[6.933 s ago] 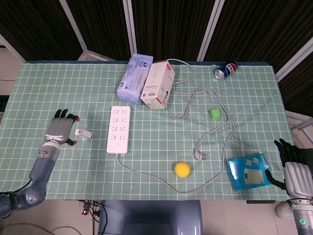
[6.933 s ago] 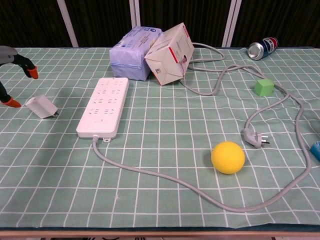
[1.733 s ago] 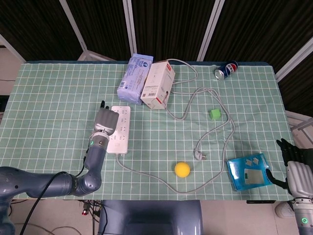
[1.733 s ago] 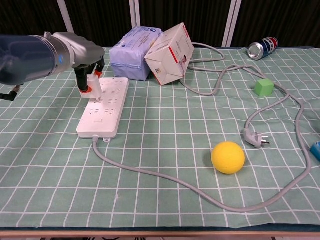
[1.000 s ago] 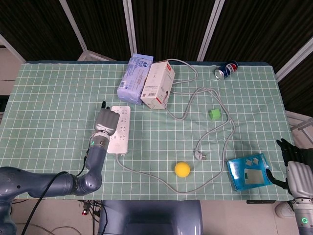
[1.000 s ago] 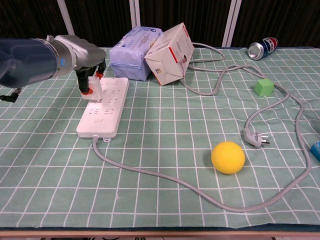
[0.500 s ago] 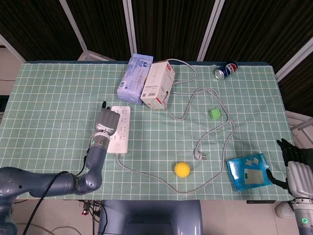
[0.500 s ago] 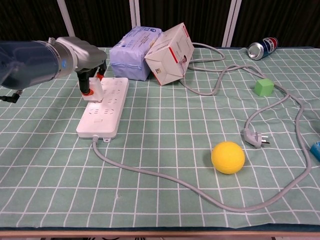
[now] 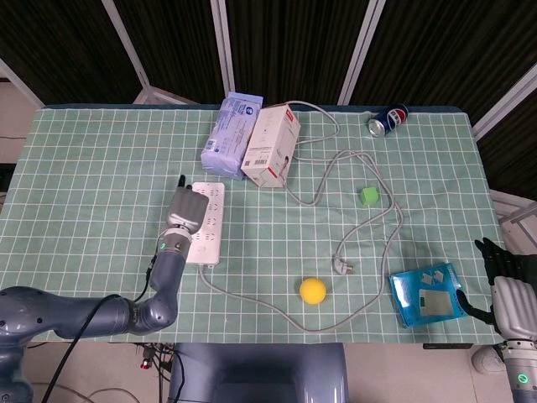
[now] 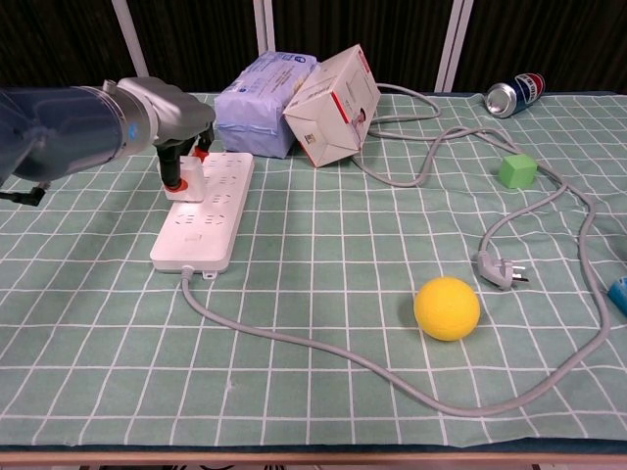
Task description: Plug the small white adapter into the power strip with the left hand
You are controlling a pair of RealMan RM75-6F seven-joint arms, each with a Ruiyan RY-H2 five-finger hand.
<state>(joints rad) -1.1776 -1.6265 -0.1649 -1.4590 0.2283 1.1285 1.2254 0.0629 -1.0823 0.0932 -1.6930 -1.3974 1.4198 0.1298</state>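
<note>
The white power strip (image 10: 203,211) (image 9: 206,228) lies left of centre on the green checked cloth. My left hand (image 10: 176,125) (image 9: 185,211) hovers over its far left part and pinches the small white adapter (image 10: 190,180), which stands upright against the strip's top face. From the head view the hand hides the adapter. Whether the prongs are in a socket cannot be told. My right hand (image 9: 508,294) rests at the table's front right corner, fingers apart, holding nothing, beside a blue box (image 9: 427,294).
A lilac tissue pack (image 10: 263,103) and a tilted white carton (image 10: 334,94) sit just behind the strip. The strip's grey cord (image 10: 323,349) loops across the front to a loose plug (image 10: 498,269). A yellow ball (image 10: 447,307), a green cube (image 10: 516,169) and a soda can (image 10: 515,93) lie to the right.
Since 6.9 s ago my left hand has picked the adapter up off the cloth and carried it to the strip. Over the last second it has edged slightly farther along the strip.
</note>
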